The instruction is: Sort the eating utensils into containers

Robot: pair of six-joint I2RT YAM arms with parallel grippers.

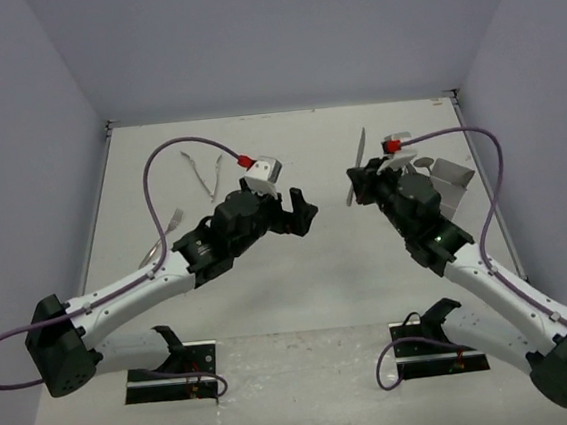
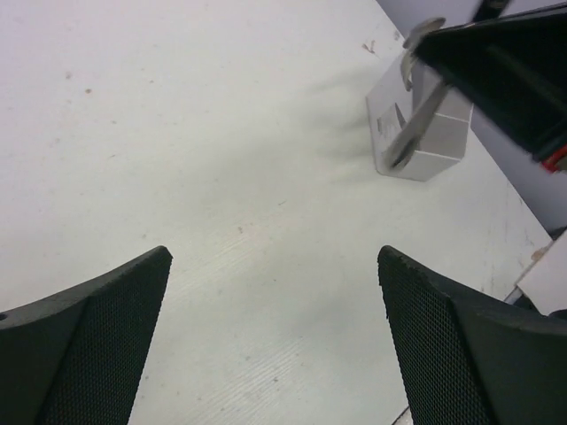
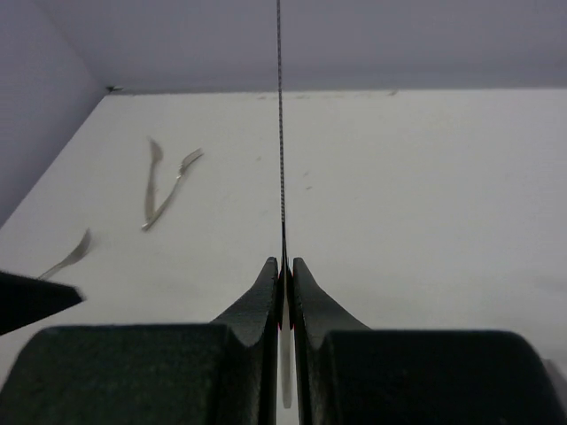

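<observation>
The right gripper (image 3: 283, 266) has its fingers pressed together on a slim utensil (image 3: 281, 133). It is pinched partway along its length and raised off the bench (image 1: 349, 266), probably so it can be carried to the container (image 1: 451, 181) at the right of the overhead frame. The left gripper (image 2: 273, 257) hangs with fingers spread, holding nothing. The right wrist view shows the held piece only edge-on, as a thin line. The left wrist view shows its broad side, crossing in front of the container. Loose utensils (image 1: 205, 175) lie in the upper left of the overhead view.

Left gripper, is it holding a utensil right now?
No, the left gripper is wide open, with only bare table showing in the gap.
</observation>
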